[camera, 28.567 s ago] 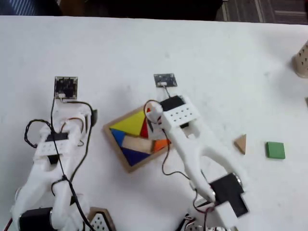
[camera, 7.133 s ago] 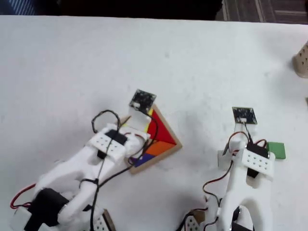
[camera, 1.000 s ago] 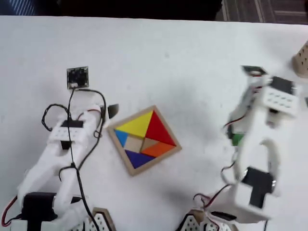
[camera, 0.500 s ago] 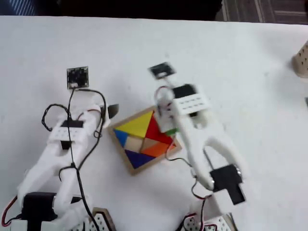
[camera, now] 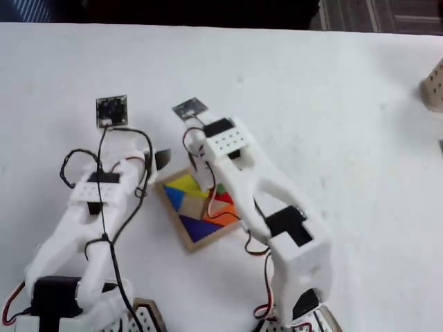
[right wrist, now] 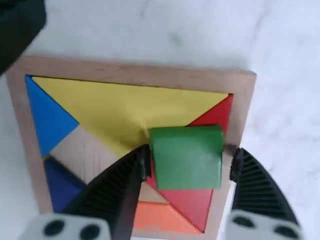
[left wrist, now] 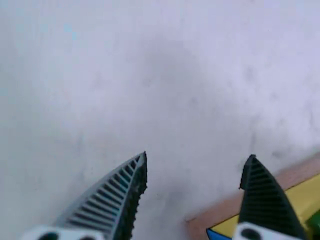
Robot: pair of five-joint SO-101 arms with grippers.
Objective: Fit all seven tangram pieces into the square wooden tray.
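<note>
**Q:** Right side, status?
**A:** My right gripper (right wrist: 187, 159) is open around the green square (right wrist: 186, 157), one finger to each side. It's over the tray (right wrist: 135, 70), above the seam where the red triangle (right wrist: 186, 204) meets the yellow triangle (right wrist: 125, 100), nr one rim. Can't tell whether the square touches the pcs under it.

**Q:** Tray contents?
**A:** Yellow and red triangles, a light-blue triangle (right wrist: 45, 117), a dark-blue pc (right wrist: 57, 185) and an orange pc (right wrist: 160, 220) all lie inside the frame. There's a pale wood-coloured patch (right wrist: 82, 150) betw. the blues and the yellow. Can't tell if that's a pc or bare tray floor.

**Q:** Left side?
**A:** My left gripper (left wrist: 197, 157) is spread wide w/ nothing betw. the fingers, over the white table (left wrist: 150, 60). One fingertip (left wrist: 252, 175) sits just beside a corner of the tray.

**Q:** Layout from above?
**A:** Tray lies turned diamond-wise betw. my arms. My right arm (camera: 277, 207) stretches across it and covers approx. half. My left arm (camera: 83, 214) is beside it, off the frame.
</note>
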